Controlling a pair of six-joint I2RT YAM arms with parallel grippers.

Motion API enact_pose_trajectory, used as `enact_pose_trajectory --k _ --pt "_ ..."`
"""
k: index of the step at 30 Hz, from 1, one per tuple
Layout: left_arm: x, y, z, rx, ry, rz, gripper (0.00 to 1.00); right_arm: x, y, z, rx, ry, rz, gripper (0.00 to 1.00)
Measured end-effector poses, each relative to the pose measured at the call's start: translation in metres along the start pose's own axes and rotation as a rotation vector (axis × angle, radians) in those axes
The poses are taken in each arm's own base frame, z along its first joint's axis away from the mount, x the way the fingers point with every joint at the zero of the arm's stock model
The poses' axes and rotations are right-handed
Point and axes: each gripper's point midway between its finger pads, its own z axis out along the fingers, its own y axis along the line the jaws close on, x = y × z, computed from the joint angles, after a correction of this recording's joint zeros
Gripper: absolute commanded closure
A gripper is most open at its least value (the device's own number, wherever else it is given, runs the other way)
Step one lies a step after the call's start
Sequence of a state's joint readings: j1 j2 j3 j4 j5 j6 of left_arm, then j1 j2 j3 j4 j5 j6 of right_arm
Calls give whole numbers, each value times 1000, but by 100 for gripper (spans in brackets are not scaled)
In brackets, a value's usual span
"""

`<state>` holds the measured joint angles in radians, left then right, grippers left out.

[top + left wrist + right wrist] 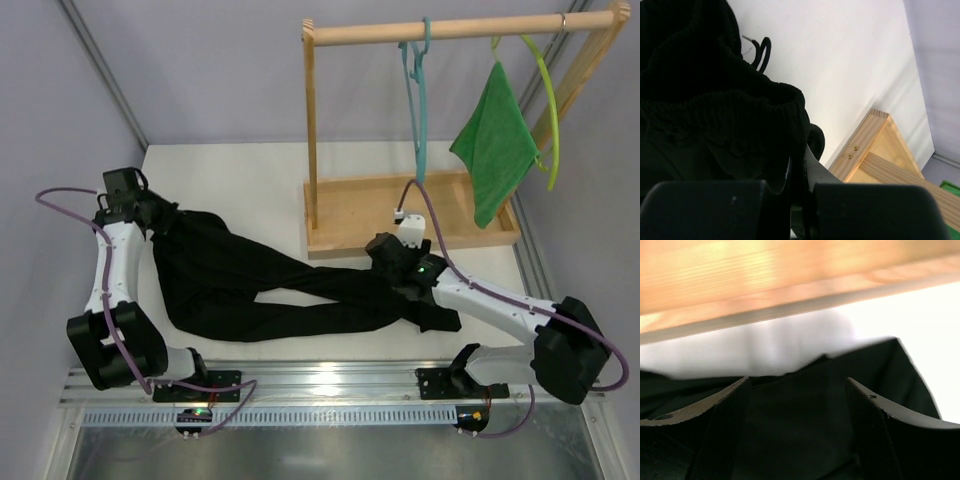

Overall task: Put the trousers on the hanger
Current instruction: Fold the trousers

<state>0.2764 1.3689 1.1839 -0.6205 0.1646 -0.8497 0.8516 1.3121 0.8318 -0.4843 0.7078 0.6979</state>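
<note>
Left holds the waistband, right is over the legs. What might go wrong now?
The left gripper pinches just the waistband edge of the trousers; their weight may drag it free on lifting.
The right gripper stands open close to the rack base; it may grab one leg only or bump the wood.
The hanger hangs loose near the green cloth; it may swing or snag.

We find the left arm (112, 262) and right arm (497, 305) built of white links with black joint housings, each trailing a purple cable (430, 220). The right gripper (797, 382) shows dark, ribbed fingers (722, 430).
</note>
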Motion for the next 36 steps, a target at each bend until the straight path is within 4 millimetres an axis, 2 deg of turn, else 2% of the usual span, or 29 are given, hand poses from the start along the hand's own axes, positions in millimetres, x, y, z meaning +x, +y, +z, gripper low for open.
enact_pose_trajectory --k 1,3,7,11,15,17,20,24,28,31,36 --pt "2 3 1 2 9 1 99 2 -17 4 19 13 40 24" --pt "7 9 5 3 34 4 100 9 -31 4 8 34 93 26" --pt "13 12 11 15 73 2 100 27 -22 -1 -97 75 126 30" --pt "10 12 11 21 71 14 100 65 -16 -2 -161 149 131 31" --pt "-7 27 9 -14 29 -36 99 102 -25 -4 -147 228 155 31" --pt "-20 36 6 -26 2 -86 99 110 -28 -5 -140 244 187 31" --pt "-34 45 0 -31 -31 -125 100 108 -26 -8 -144 242 236 31" --pt "-34 39 -3 -11 -26 -117 100 102 -36 -13 -109 230 245 30" --pt "-36 31 -6 16 -24 -108 100 67 -53 -17 -34 145 262 30" --pt "-37 28 -8 27 -22 -104 100 43 -75 -8 40 96 333 30" --pt "-39 25 -9 35 -27 -100 100 38 -125 6 211 102 485 30"
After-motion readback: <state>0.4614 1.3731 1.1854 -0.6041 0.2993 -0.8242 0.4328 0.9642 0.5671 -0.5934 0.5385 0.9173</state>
